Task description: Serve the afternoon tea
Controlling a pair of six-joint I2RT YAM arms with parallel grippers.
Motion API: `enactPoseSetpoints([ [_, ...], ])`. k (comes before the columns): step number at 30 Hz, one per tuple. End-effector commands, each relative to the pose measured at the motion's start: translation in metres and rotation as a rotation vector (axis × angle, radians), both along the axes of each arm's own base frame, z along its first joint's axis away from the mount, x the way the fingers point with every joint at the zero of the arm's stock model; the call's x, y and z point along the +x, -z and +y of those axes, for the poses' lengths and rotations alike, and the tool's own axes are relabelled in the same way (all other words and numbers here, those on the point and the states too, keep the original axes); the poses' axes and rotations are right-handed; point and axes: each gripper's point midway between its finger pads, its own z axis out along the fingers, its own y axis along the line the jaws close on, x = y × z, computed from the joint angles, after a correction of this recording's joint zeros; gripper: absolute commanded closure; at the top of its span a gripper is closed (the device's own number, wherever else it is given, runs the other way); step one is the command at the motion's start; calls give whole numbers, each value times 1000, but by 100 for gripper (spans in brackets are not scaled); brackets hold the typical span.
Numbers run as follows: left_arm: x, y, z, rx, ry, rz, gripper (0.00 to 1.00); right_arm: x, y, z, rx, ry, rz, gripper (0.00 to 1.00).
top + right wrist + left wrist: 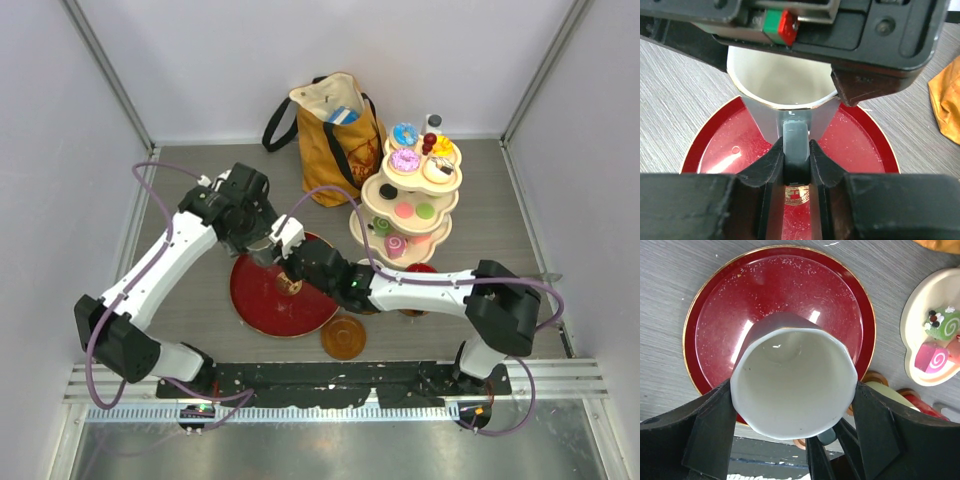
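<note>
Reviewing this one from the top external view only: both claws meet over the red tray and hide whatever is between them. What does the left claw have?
Observer: In the left wrist view, the left claw grips a grey mug by its sides, above the red tray.
Operator: And the right claw?
Observer: In the right wrist view, the right claw is pinched shut on the mug's handle.
Operator: Anything inside the mug?
Observer: No. The left wrist view looks straight into it, and its white inside is empty.
</note>
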Motion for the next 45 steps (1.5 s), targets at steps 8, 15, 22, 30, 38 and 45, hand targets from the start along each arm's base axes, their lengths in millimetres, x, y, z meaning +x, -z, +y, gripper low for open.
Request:
enactPoseSetpoints([
  [8, -18, -57, -1, -149, 22, -191, 0, -11, -41, -22, 170, 155, -25, 94],
  [15, -44, -66, 22, -130, 19, -234, 0, -46, -29, -68, 162, 132, 16, 94],
  [22, -71, -44, 54, -67, -54, -222, 0, -104, -16, -114, 211, -1, 94, 94],
  [30, -95, -13, 70, -43, -91, -180, 0, -151, 10, -147, 180, -97, 180, 94],
  [38, -111, 14, 80, -32, -147, -122, 0, -157, 34, -161, 158, -78, 190, 94],
  [45, -113, 28, 82, -17, -174, -86, 0, -156, 50, -165, 145, -59, 167, 91],
])
